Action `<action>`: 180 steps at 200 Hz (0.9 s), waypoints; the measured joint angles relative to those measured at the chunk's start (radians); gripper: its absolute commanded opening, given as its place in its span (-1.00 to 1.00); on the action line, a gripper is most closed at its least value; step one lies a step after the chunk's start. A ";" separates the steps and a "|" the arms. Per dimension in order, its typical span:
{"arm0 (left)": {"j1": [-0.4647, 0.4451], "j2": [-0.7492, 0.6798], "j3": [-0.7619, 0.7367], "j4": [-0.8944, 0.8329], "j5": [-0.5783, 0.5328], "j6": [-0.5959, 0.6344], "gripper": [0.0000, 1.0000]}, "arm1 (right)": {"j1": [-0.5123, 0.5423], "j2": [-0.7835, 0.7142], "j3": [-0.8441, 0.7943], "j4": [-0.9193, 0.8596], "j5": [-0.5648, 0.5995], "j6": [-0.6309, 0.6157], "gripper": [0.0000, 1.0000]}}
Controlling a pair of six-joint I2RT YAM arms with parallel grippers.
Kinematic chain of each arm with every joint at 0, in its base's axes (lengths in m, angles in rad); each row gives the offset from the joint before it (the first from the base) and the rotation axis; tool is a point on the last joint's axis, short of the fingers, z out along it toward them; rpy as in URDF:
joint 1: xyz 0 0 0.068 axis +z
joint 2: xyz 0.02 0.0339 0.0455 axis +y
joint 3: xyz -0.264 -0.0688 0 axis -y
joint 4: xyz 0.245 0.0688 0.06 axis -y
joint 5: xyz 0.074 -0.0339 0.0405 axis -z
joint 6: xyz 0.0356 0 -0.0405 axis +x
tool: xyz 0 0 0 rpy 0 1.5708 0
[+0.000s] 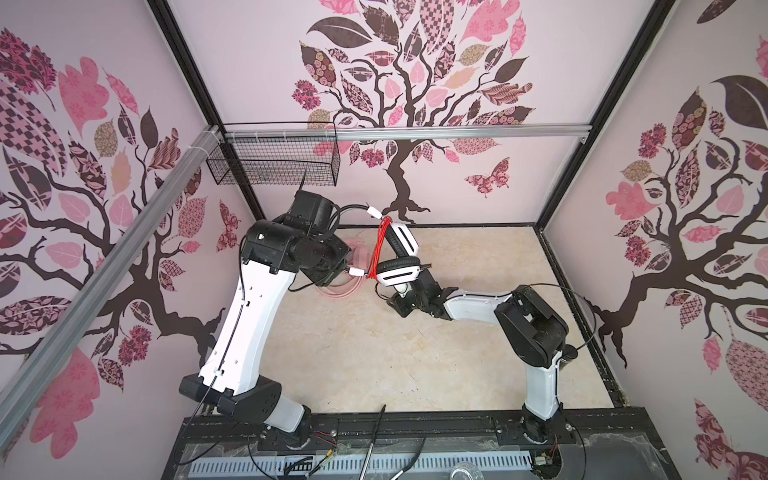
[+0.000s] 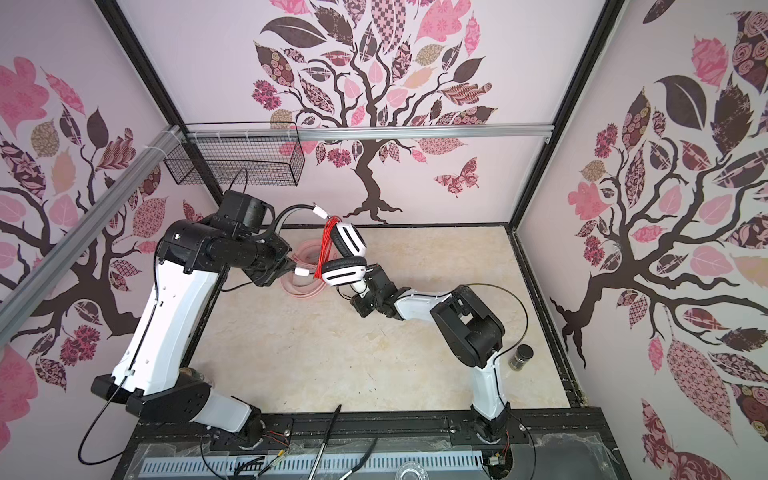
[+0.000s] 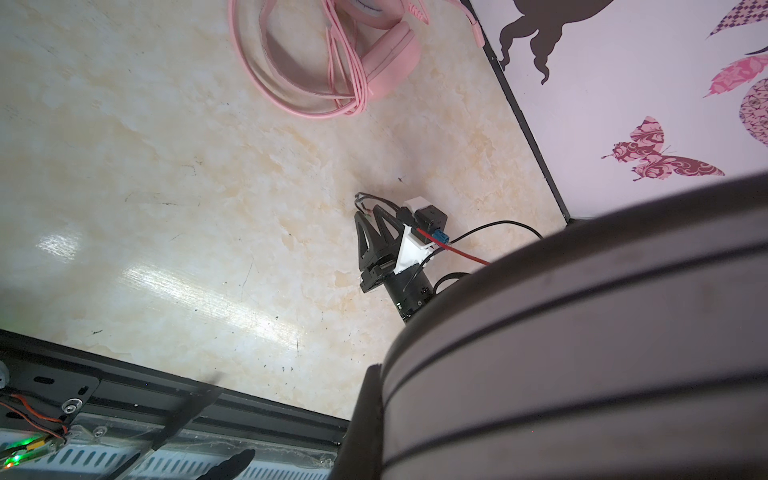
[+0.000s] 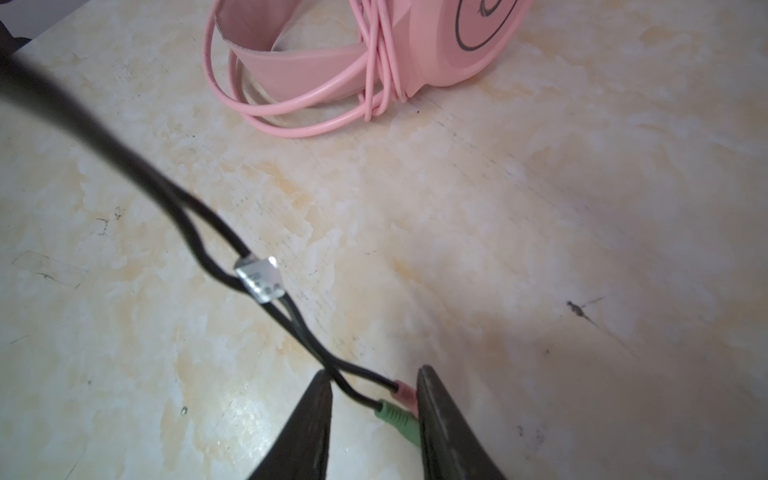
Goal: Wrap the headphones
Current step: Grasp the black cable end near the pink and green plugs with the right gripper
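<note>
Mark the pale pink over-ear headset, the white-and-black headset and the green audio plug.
pale pink over-ear headset (image 4: 436, 50): right wrist view, earcup.
white-and-black headset (image 1: 401, 273): a top view, lower earcup.
green audio plug (image 4: 395, 417): right wrist view, ribbed sleeve.

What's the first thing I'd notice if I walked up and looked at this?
The white-and-black headphones are held up in the air in the middle, with a bright red cord wound around them. Below them, pink headphones lie on the table. Big pink-and-brown tree pictures cover the walls all around.
</note>
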 measured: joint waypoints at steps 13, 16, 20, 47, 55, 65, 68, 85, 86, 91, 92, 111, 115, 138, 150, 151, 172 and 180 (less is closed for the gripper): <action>0.000 -0.001 0.000 0.000 0.000 0.000 -1.00 | 0.000 0.001 0.001 -0.005 0.002 -0.003 -0.30; 0.000 -0.001 0.000 0.000 0.000 0.000 -1.00 | 0.000 0.002 0.001 -0.006 0.003 -0.005 -0.30; 0.000 -0.001 0.000 0.000 0.000 -0.001 -1.00 | 0.000 0.003 0.001 -0.007 0.003 -0.005 -0.30; 0.000 -0.003 0.000 0.000 0.001 -0.003 -1.00 | 0.000 0.011 0.001 -0.006 0.009 -0.007 -0.17; 0.000 -0.003 0.000 0.000 0.002 -0.004 -1.00 | 0.000 0.014 0.001 -0.006 0.012 -0.008 -0.17; 0.000 -0.003 0.000 0.000 0.003 -0.005 -1.00 | 0.000 0.018 0.001 -0.005 0.014 -0.010 -0.20; 0.000 -0.003 0.000 0.000 0.003 -0.005 -1.00 | 0.000 0.019 0.001 -0.005 0.014 -0.010 -0.22; 0.000 -0.003 0.000 0.000 0.003 -0.006 -1.00 | 0.000 0.031 0.001 -0.002 0.017 -0.012 -0.40; 0.000 -0.003 0.000 0.000 0.004 -0.006 -1.00 | 0.000 0.031 0.001 -0.002 0.017 -0.014 -0.41; 0.000 -0.003 0.000 0.000 0.003 -0.007 -1.00 | 0.000 0.034 0.001 -0.004 0.019 -0.010 -0.45; 0.000 -0.003 0.000 0.000 0.004 -0.007 -1.00 | 0.000 0.035 0.001 -0.004 0.018 -0.011 -0.46; 0.000 -0.003 0.000 0.000 0.003 -0.007 -1.00 | 0.000 0.041 0.001 -0.004 0.018 -0.011 -0.61; 0.000 -0.003 0.000 0.000 0.003 -0.008 -1.00 | 0.000 0.042 0.001 -0.004 0.017 -0.013 -0.64; 0.000 -0.007 0.000 0.000 0.003 -0.008 -1.00 | 0.000 0.042 -0.005 0.009 0.013 -0.007 -0.79; 0.000 -0.009 0.000 0.000 0.003 -0.008 -1.00 | 0.000 0.040 -0.019 0.025 0.006 -0.005 -0.83; 0.000 -0.009 0.000 0.000 0.003 -0.008 -1.00 | 0.000 0.040 -0.020 0.025 0.007 -0.004 -0.83; 0.000 -0.009 0.012 -0.006 -0.002 -0.008 -1.00 | 0.000 0.030 -0.060 0.056 -0.005 0.000 -0.88; 0.001 -0.009 0.019 -0.008 -0.005 -0.007 -1.00 | 0.001 0.017 -0.084 0.069 -0.011 0.004 -0.89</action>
